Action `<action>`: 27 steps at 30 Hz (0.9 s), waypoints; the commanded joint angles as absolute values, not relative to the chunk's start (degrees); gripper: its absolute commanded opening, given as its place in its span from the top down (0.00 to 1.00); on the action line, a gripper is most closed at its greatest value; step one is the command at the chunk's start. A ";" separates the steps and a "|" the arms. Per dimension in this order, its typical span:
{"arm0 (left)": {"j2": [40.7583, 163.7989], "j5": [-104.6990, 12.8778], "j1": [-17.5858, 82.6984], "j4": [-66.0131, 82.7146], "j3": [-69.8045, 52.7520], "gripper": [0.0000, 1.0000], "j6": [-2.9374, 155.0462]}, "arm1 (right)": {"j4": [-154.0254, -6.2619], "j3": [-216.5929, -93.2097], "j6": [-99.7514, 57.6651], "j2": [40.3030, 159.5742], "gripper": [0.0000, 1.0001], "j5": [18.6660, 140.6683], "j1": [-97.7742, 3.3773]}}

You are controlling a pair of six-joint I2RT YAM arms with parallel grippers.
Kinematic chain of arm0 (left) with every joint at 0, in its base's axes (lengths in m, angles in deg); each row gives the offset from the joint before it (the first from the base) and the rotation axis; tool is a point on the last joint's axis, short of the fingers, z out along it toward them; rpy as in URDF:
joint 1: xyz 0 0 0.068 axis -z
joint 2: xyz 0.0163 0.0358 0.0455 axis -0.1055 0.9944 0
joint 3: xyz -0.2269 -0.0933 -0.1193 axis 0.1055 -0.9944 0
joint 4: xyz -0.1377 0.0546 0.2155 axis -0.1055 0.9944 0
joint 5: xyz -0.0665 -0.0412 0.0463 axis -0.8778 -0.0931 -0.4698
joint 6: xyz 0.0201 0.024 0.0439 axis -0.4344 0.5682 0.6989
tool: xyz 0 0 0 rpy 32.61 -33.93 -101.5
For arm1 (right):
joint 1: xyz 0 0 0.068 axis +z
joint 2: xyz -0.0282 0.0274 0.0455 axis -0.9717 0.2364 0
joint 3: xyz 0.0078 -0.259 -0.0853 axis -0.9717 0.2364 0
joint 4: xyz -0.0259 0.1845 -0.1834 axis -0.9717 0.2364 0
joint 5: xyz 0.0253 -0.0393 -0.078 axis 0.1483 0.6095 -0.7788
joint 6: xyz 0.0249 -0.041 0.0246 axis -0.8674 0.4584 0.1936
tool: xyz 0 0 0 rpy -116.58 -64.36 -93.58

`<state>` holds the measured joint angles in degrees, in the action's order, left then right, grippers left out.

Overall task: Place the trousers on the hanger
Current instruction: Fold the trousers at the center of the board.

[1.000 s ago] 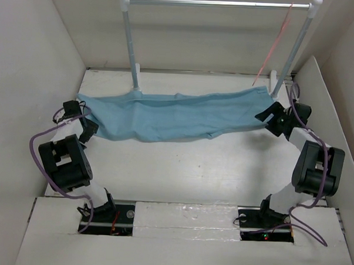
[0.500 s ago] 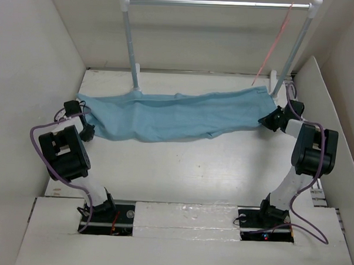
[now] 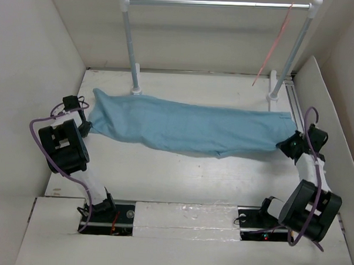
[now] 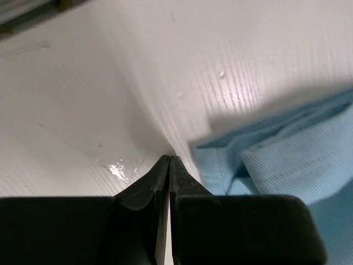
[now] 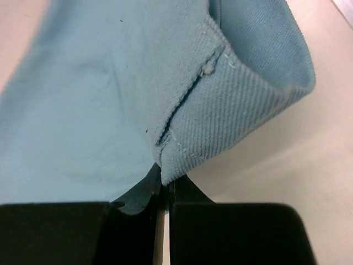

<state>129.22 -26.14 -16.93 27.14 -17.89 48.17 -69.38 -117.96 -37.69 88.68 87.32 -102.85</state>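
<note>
The light blue trousers lie stretched across the table from left to right. My right gripper is shut on their right end. In the right wrist view a stitched hem of the trousers is pinched between the tips of that gripper. My left gripper sits at their left end. In the left wrist view its jaws are shut with no cloth between them, and the trousers lie just to their right. The thin pink-red hanger hangs from the right end of the rail.
A silver rail on two white-knobbed posts spans the back of the table, behind the trousers. White walls close in both sides, and a slanted panel stands close to the right arm.
Both grippers have shut. The right gripper has drawn back to the right and nearer, dragging the trousers that way. The cloth's left end has slid away from the left wall.
</note>
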 commanded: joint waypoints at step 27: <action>109.92 -41.86 -14.95 24.26 -28.40 0.70 48.26 | -52.79 -122.08 -19.69 67.03 0.95 96.28 -84.63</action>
